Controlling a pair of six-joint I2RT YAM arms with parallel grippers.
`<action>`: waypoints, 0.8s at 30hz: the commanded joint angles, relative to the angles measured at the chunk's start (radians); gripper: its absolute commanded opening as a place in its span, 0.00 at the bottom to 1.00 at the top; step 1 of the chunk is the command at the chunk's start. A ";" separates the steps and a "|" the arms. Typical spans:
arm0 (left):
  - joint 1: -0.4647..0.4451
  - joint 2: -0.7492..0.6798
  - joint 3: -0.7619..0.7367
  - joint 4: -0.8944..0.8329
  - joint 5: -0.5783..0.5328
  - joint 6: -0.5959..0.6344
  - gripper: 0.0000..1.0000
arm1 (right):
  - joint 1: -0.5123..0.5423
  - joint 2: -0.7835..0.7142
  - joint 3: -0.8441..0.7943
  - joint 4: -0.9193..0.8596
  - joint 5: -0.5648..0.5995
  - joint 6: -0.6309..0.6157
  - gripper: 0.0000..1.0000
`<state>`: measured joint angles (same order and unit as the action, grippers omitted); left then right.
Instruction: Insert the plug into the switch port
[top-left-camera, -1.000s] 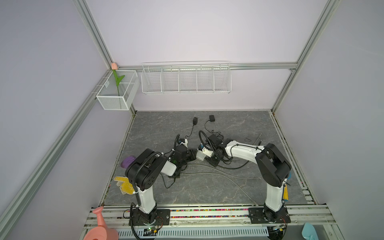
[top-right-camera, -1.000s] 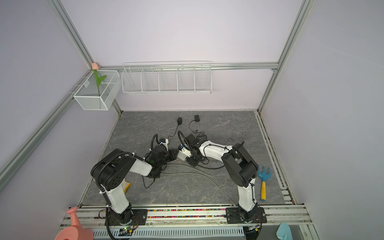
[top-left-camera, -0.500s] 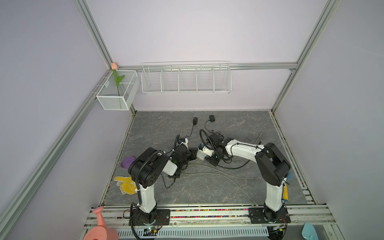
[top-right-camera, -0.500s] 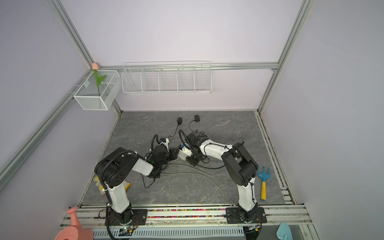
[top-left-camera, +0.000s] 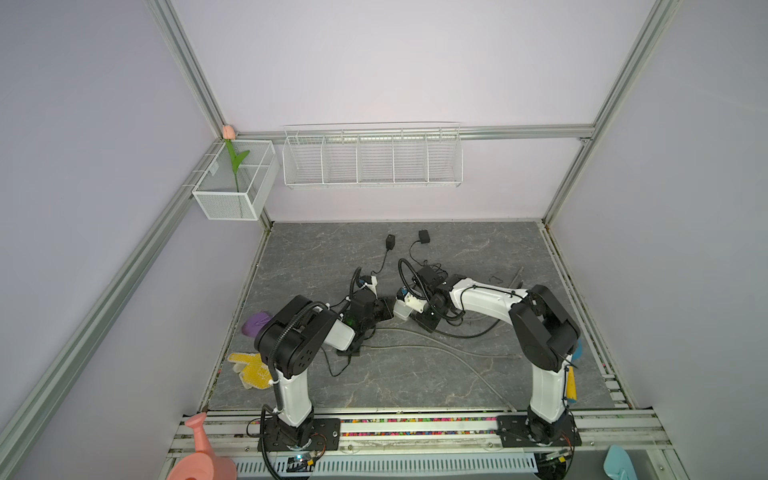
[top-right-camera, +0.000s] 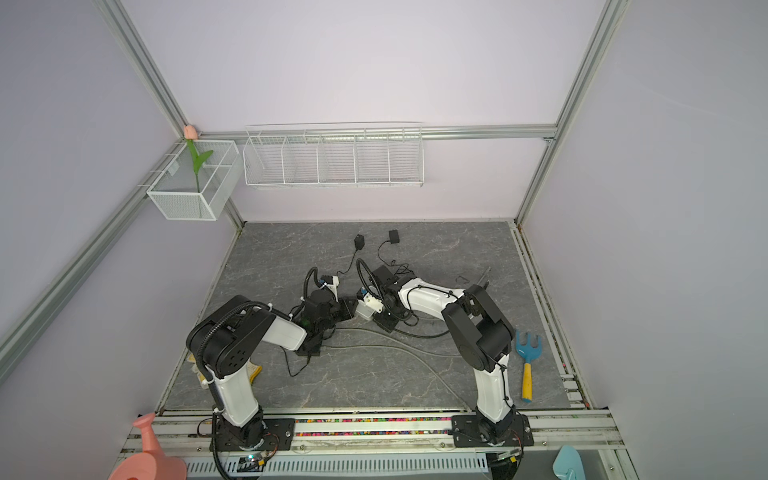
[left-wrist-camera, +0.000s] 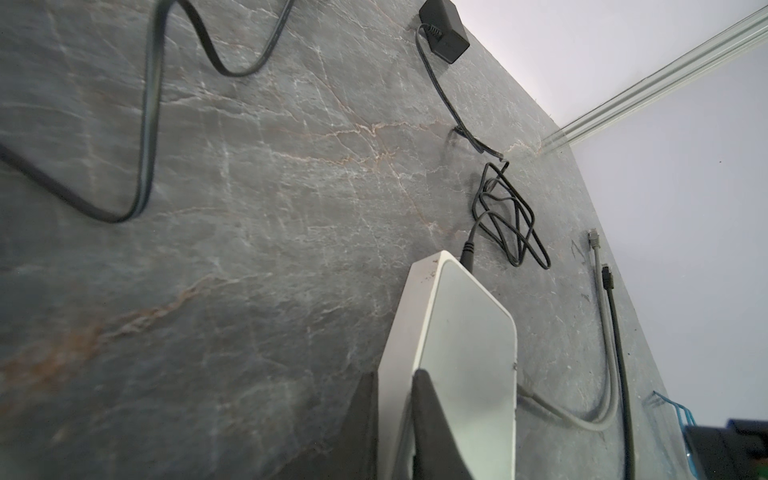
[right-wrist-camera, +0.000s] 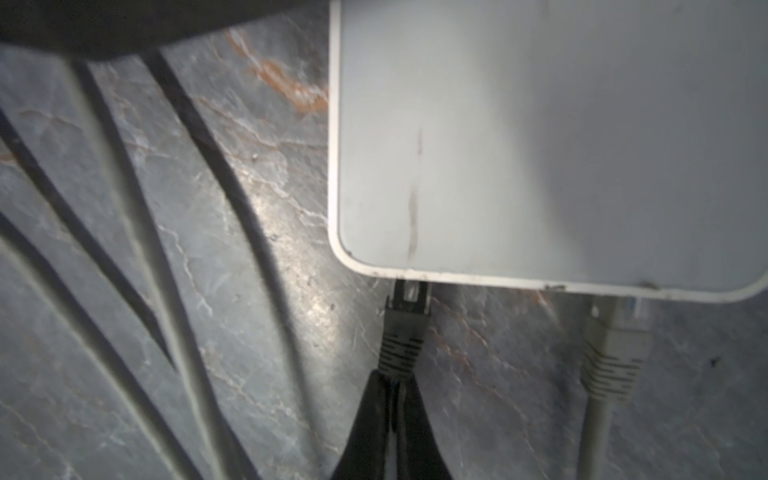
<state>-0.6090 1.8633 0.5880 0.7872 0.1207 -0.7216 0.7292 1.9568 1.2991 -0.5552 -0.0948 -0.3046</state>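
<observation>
Two arms: both reach to the centre of the frame in both top views, wrists low over the grey marbled tabletop (top-left-camera: 374, 395).
Left gripper (left-wrist-camera: 395, 374): clamped across the thin edge of the white rounded plastic switch box (left-wrist-camera: 465, 353); one black finger (left-wrist-camera: 436, 424) lies on its broad face, the other on the opposite side.
Switch box position: centre of frame in a top view (top-left-camera: 401, 309), between the two wrists. Flat or lifted, cannot tell.
Right gripper (right-wrist-camera: 394, 380): pinched shut on the rear of the ribbed boot of the dark grey network plug (right-wrist-camera: 403, 332).
Plug position: clear tip meets the switch box (right-wrist-camera: 540, 145) at its edge, near a corner. Depth of seating cannot be told.
Neighbour: light grey network plug (right-wrist-camera: 615, 345) at the same edge, further along.
Power: thin black power lead (left-wrist-camera: 507, 216) enters the box's far end, loops on the tabletop and runs on to a black block adapter (left-wrist-camera: 444, 31).
</observation>
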 joint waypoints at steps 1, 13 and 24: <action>-0.163 0.062 -0.008 -0.322 0.378 0.003 0.13 | 0.040 0.012 0.057 0.687 -0.103 -0.054 0.07; -0.198 0.031 -0.022 -0.352 0.372 0.008 0.13 | 0.043 0.086 0.160 0.761 -0.134 -0.032 0.07; -0.176 -0.028 0.003 -0.446 0.340 0.051 0.13 | 0.047 0.012 0.069 0.688 -0.068 -0.082 0.07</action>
<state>-0.6342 1.8057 0.6247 0.6254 0.0635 -0.6701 0.7303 1.9842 1.3472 -0.6094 -0.0883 -0.3321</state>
